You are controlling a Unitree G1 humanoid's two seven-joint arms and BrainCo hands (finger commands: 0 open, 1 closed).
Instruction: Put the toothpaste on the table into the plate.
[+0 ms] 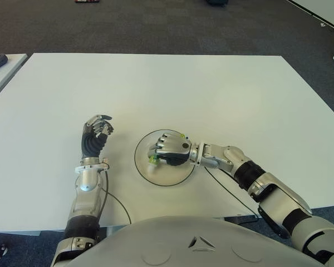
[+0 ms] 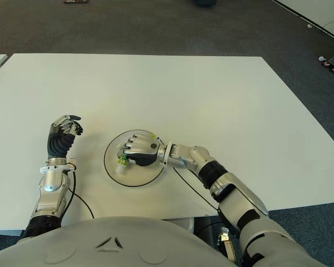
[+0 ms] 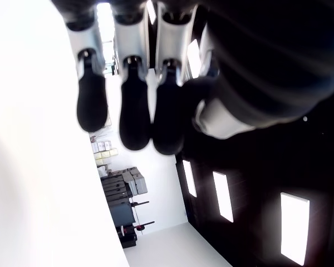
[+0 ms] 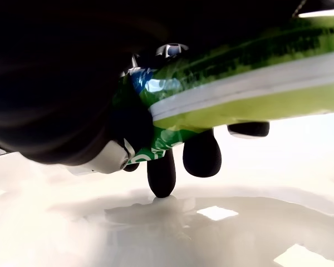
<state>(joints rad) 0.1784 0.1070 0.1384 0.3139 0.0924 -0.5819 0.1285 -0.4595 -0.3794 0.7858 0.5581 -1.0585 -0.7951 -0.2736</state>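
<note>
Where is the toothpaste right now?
The toothpaste is gripped in the right hand, over the plate near the table's front edge.

Right hand [image 1: 170,151] palm down, fingers curled in grasp; left hand [image 1: 96,133] raised upright, fingers curled.

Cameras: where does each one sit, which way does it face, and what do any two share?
Left eye view: head, looking down at white table; both arms show.
Right eye view: same, slightly offset; shares the plate.
Left wrist view: under raised left hand, its curled fingers empty, facing the room.
Right wrist view: under right hand, gripping green toothpaste over the plate.
</note>
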